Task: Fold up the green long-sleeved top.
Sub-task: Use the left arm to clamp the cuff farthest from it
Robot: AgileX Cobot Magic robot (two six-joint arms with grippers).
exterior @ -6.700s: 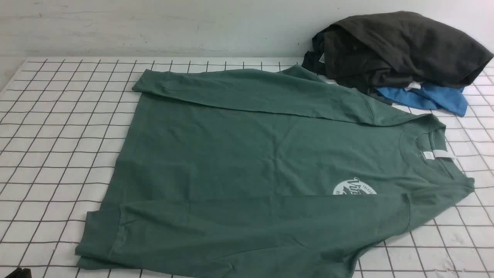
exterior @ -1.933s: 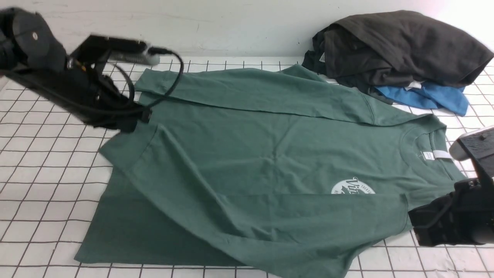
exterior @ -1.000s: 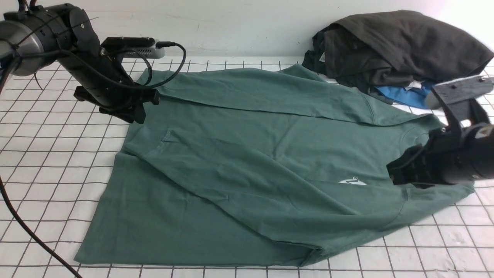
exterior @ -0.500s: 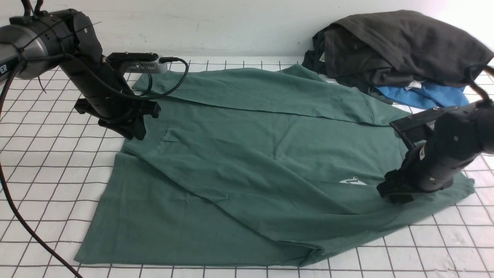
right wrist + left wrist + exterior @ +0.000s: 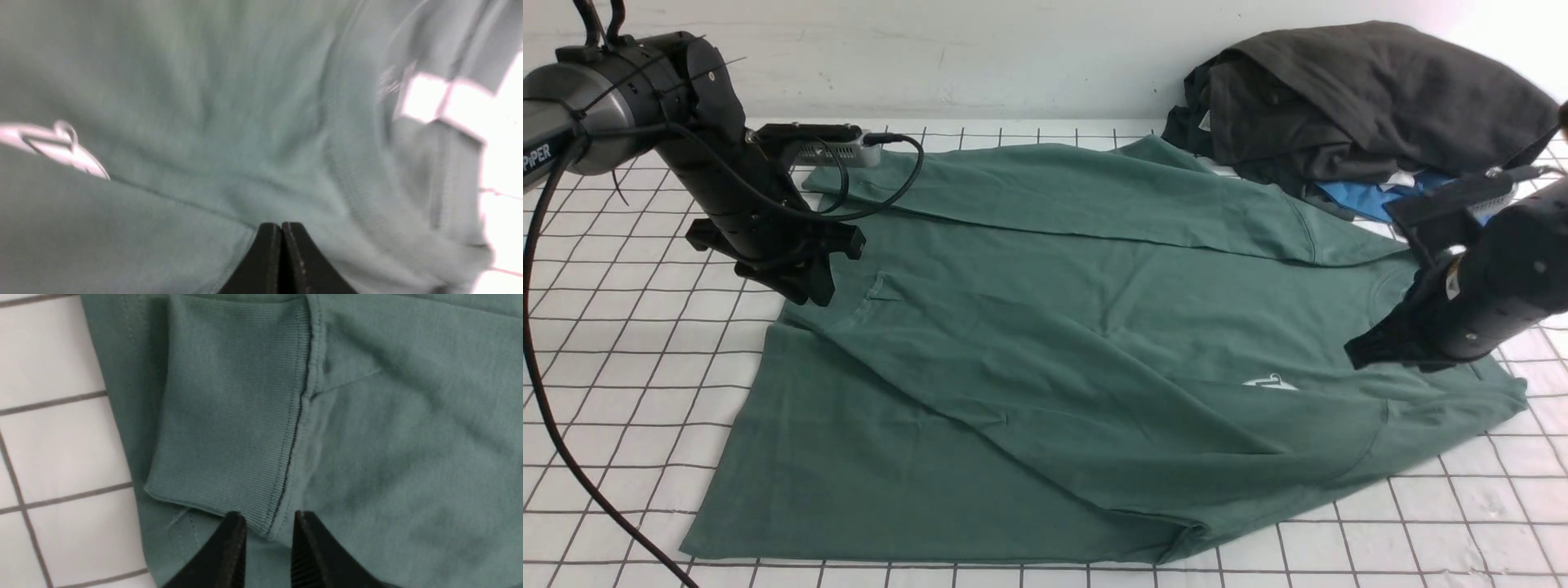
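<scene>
The green long-sleeved top [image 5: 1094, 343] lies spread on the gridded table, neck toward the right. Its far sleeve is folded along the back edge, and its near sleeve runs diagonally across the body, hiding most of the white logo [image 5: 1270, 382]. The ribbed cuff [image 5: 229, 408] lies flat near the top's left edge. My left gripper [image 5: 267, 516] hovers just over the cuff's corner, its jaws a small gap apart with nothing pinched. It shows in the front view too, as the left gripper [image 5: 809, 290]. My right gripper [image 5: 1362, 355] is shut and empty above the chest, between logo [image 5: 53, 143] and collar [image 5: 359, 175].
A charcoal-black garment [image 5: 1364, 98] is heaped over a bright blue one [image 5: 1421, 204] at the back right corner, touching the top's shoulder. The white gridded cover [image 5: 637, 359] shows left of and in front of the top. A black cable [image 5: 547, 408] trails from the left arm.
The near sleeve, once along the front edge, now lies diagonally across the body. In the last second the right gripper rose from the cloth by the logo and shut; the left arm barely shifted.
</scene>
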